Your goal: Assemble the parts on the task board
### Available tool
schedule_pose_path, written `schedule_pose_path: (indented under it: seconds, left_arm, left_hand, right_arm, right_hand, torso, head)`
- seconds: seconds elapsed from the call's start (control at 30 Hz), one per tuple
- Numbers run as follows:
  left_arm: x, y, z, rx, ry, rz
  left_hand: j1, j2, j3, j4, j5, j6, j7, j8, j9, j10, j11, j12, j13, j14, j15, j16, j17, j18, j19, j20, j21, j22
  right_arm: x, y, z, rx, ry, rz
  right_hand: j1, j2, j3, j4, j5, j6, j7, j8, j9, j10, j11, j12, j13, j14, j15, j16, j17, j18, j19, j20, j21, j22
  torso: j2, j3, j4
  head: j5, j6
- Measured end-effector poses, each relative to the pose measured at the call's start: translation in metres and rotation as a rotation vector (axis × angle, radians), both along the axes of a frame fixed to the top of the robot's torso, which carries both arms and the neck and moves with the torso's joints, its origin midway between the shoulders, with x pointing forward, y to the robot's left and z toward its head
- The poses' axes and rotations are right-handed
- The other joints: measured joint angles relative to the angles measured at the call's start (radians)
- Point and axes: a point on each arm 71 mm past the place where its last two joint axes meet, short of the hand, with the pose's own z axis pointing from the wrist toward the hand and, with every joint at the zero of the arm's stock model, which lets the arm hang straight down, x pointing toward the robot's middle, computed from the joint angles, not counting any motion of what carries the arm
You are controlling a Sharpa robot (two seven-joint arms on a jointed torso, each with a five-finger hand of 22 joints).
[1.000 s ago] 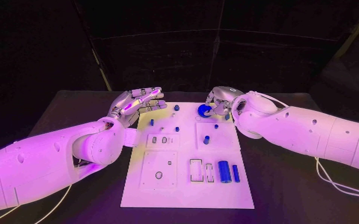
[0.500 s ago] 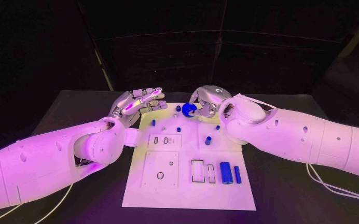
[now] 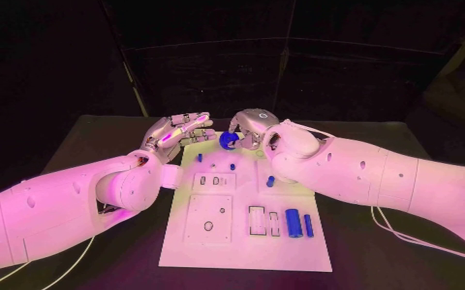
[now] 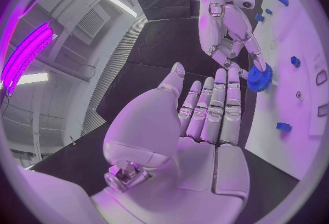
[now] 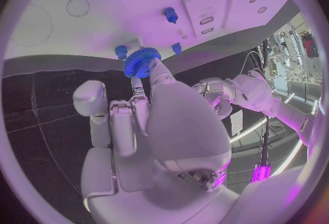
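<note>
My right hand (image 3: 250, 127) holds a blue gear (image 3: 228, 140) by its fingertips above the far end of the white task board (image 3: 242, 243); the gear (image 5: 140, 62) and the gear (image 4: 260, 78) show in both wrist views. My left hand (image 3: 179, 132) hovers open, fingers straight and together, at the board's far left corner, a short way from the gear. On the board lie small blue pegs (image 3: 232, 166), a blue peg (image 3: 270, 182), a thick blue cylinder (image 3: 293, 222) and a thinner blue rod (image 3: 308, 225).
The board carries raised white panels with slots and holes (image 3: 207, 219), plus rectangular recesses (image 3: 256, 220) beside the cylinders. Black table (image 3: 368, 250) surrounds the board on all sides. Both white forearms cross low over the table's left and right.
My right hand has carried the blue gear leftward along the board's far end, closer to my left hand. The left hand has stayed where it was.
</note>
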Motion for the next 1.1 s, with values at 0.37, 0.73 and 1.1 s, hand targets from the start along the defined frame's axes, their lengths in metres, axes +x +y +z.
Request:
schedule_pose_path:
  seconds: [0.37,0.73,1.1]
  left_arm:
    - [0.0,-0.001,0.0,0.0,0.0,-0.001]
    - [0.001,-0.001,0.0,0.0,0.0,0.0]
    - [0.001,-0.001,0.0,0.0,-0.001,0.0]
  left_hand:
    - [0.0,0.0,0.004,-0.004,0.0,0.0,0.0,0.0,0.0,0.0,0.0,0.0,0.0,0.004,0.004,-0.004,0.0,0.0,0.0,0.0,0.0,-0.001]
    - [0.0,0.0,0.004,-0.004,0.0,0.0,0.0,0.0,0.0,0.0,0.0,0.0,0.0,0.004,0.004,-0.004,0.0,0.0,0.0,0.0,-0.003,-0.001]
    - [0.0,0.0,0.004,-0.004,0.0,0.0,0.0,0.0,0.0,0.0,0.0,0.0,0.0,0.004,0.004,-0.004,0.0,0.0,0.0,0.0,-0.004,-0.001]
  right_arm:
    - [0.005,0.011,-0.007,-0.026,0.022,-0.002]
    - [0.006,0.014,-0.013,-0.055,0.055,-0.001]
    - [0.007,0.011,-0.019,-0.064,0.068,-0.016]
  right_hand:
    - [-0.003,-0.003,0.007,-0.002,0.006,0.002,0.002,-0.006,0.0,0.0,0.0,0.0,0.0,0.0,0.0,0.0,0.0,0.0,0.0,0.0,0.0,0.0]
    - [-0.008,-0.008,0.007,-0.002,0.006,0.006,0.0,-0.014,0.0,0.0,0.0,0.0,0.0,0.0,0.0,0.0,0.0,0.0,0.0,0.0,0.0,0.0]
    - [-0.032,-0.031,0.017,0.002,-0.002,-0.014,0.007,-0.051,0.002,-0.02,0.02,-0.024,-0.014,-0.005,0.006,0.004,0.0,0.0,0.0,0.0,0.0,-0.005]
  torso:
    - [0.0,0.0005,-0.0021]
    - [-0.001,0.0014,-0.0033]
    - [-0.001,0.0016,-0.0038]
  head:
    - [0.002,-0.001]
    - [0.003,-0.006]
    - [0.003,-0.008]
